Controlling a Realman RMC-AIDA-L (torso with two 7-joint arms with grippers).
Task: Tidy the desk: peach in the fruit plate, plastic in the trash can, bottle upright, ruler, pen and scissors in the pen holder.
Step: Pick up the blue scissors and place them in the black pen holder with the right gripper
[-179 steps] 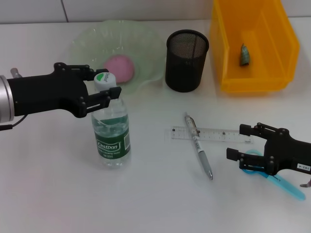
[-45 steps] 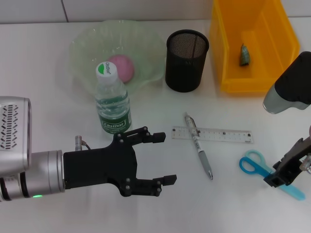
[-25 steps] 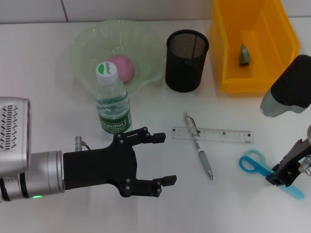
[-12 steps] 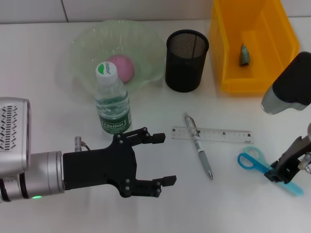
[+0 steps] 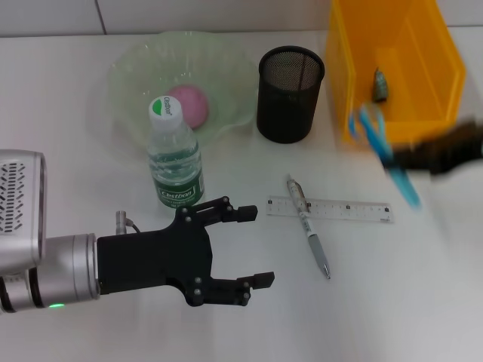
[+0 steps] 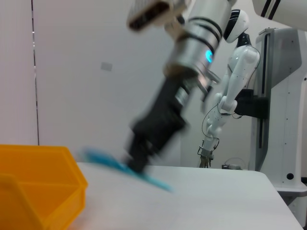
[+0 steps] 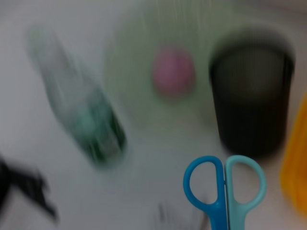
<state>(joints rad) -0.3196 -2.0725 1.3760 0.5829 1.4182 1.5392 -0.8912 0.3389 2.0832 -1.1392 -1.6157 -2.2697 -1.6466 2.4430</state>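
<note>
The right tool (image 5: 423,160) is a dark smear at the right edge of the head view, its fingers too blurred to make out, but the scissors (image 5: 386,153) hang from it clear of the counter (image 5: 75,90), so it is grasping them. In that view they are a blue streak, long axis running from the handles, up near the front wall of the yellow bin (image 5: 392,68), down and to the right to the tip just above the ruler (image 5: 330,209). The right wrist view shows the two handle loops, one darker blue and one paler, side by side; the blades are cut off at the picture's edge. The left wrist view shows the arm and scissors as a blur beside the bin's corner.

The left tool (image 5: 245,245) hovers low over the near counter with its fingers (image 5: 226,213) spread wide, grasping nothing.

The bottle (image 5: 174,161) stands upright, cap up, just in front of the green plate (image 5: 136,68), where the pink peach (image 5: 188,104) lies. The black mesh holder (image 5: 290,93) stands between plate and bin. A small greenish scrap (image 5: 379,83) lies inside the bin. The ruler lies flat, long axis left to right; the pen (image 5: 308,227) lies across its left end, tip toward the robot.
</note>
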